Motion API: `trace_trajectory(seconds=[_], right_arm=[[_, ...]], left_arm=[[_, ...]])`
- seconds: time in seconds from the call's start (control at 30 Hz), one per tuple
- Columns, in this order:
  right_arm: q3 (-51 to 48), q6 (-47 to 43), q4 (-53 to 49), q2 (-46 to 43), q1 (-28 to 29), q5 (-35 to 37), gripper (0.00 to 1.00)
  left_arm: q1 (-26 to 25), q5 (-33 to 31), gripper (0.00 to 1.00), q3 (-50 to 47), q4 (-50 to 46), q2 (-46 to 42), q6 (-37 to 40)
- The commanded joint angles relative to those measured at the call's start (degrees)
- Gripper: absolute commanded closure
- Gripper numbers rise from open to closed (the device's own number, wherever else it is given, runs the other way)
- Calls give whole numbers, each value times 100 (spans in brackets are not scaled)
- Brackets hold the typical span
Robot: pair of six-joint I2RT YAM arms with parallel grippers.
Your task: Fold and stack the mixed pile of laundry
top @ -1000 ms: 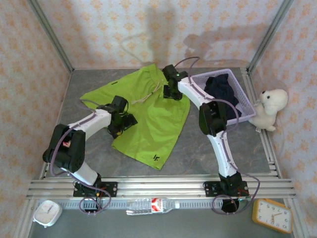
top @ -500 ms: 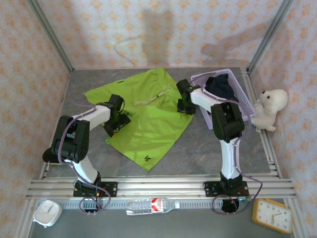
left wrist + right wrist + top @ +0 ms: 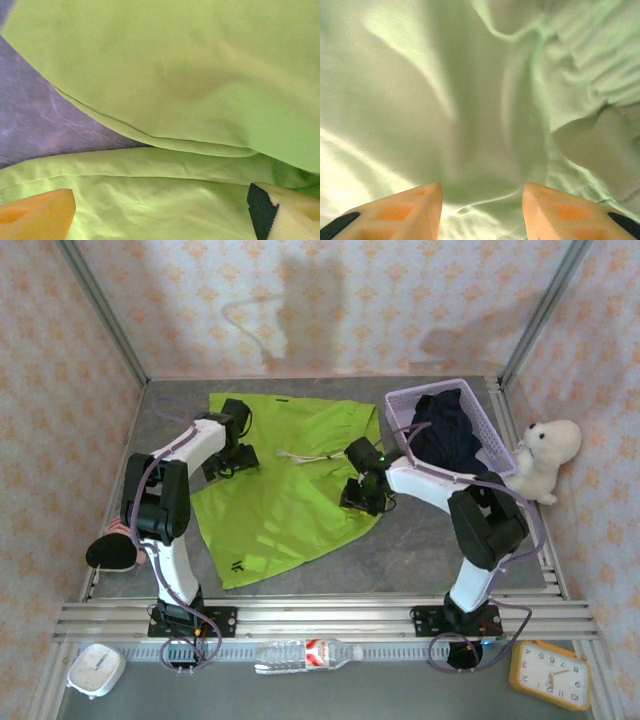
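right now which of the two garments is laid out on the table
The lime-green one, spread flat on the table; the navy one sits bunched in the lavender basket.

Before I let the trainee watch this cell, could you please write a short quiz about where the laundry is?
1. True or false: the navy garment lies inside the lavender basket.
2. Which garment is spread on the table? A) lime-green garment B) navy garment C) both
3. What sits right of the basket?
Key: 1 true; 2 A; 3 the white plush toy.
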Motion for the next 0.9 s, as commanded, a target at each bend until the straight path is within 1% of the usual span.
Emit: trace_trajectory(seconds=[0.0, 0.07, 0.23, 0.27, 0.37, 0.43, 0.67, 0.7, 0.77, 0.8, 0.87], right_arm=[[912, -361, -313, -182, -239, 206, 54], [1458, -586, -441, 148, -467, 313, 54], [2562, -1021, -401, 1069, -1009, 239, 55], [2807, -1127, -488, 1283, -1085, 250, 55], [3371, -1388, -736, 1802, -1182, 268, 55], [3462, -1518, -777, 2008, -1196, 156, 56], [3021, -1667, -656, 2257, -1226, 183, 58], [2975, -1645, -626, 2239, -1221, 173, 60], [2895, -1632, -560, 2146, -1232, 144, 75], [2845, -1581, -530, 2076, -1242, 190, 84], [2715, -1494, -481, 1838, -1261, 366, 98]], left_arm=[[41, -174, 9, 205, -602, -349, 431], [37, 145, 9, 22, -488, -646, 340], [34, 899, 10, -523, -127, -1105, -67], [37, 1082, 11, -651, -11, -1163, -198], [-13, 1293, 12, -984, 253, -1258, -509], [-66, 1345, 12, -1205, 439, -1252, -639], [-138, 1339, 14, -1769, 839, -892, -949], [-151, 1348, 14, -1788, 869, -833, -959], [-185, 1322, 14, -1812, 888, -752, -959], [-207, 1288, 14, -1806, 888, -709, -955], [-226, 1220, 14, -1793, 890, -629, -966]])
